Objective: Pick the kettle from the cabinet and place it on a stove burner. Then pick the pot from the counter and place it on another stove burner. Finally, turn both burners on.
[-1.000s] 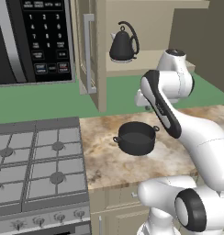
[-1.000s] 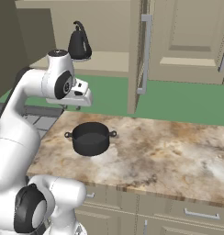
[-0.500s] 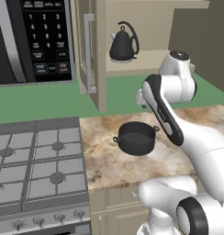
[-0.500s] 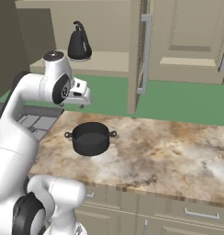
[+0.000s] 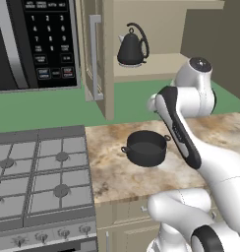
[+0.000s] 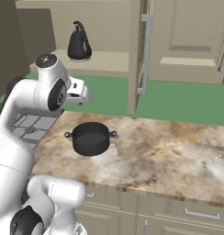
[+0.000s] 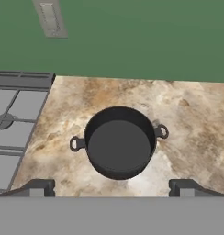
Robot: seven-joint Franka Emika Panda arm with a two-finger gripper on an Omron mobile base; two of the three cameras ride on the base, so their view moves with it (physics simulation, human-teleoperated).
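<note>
Claw spread wide above the pot, holding nothing.
The round, dark-grey pot (image 7: 119, 148) with two loop handles sits mid-frame on the marbled beige counter (image 7: 192, 124), between the claw (image 7: 112, 187) tips at bottom. The black cone kettle (image 5: 131, 46) stands in the cabinet (image 5: 156, 64), upper centre.
</note>
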